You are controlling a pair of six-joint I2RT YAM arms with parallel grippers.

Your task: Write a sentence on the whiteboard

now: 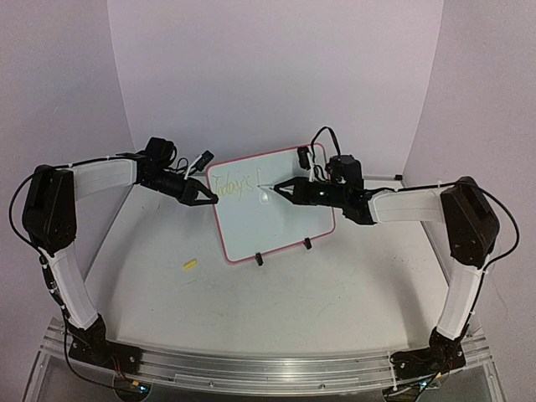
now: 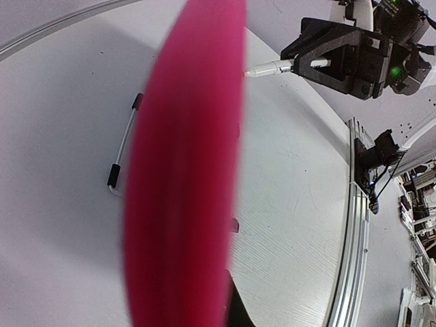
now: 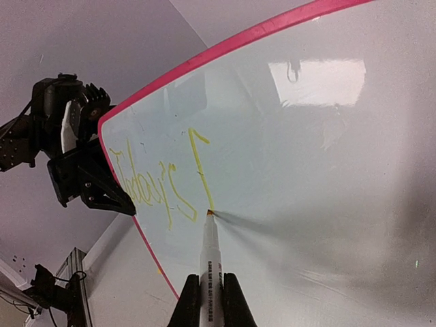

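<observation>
Over the worktop [image 1: 293,301], the left claw [image 1: 203,199] clamps the edge of the whiteboard [image 1: 276,230]; the right claw [image 1: 283,189] pinches a marker [image 3: 208,259], tip on the sentence [image 3: 163,180].

- Table [image 1: 335,289]: white matte top w/ faint scuffs; metal rail [image 1: 268,368] along near edge.
- Whiteboard [image 1: 276,226]: stands on the top on 2 black clip feet [image 1: 259,260].
- Small yellow piece [image 1: 190,265]: lies flat, left-front of board, apart from it; ID unclear.
</observation>
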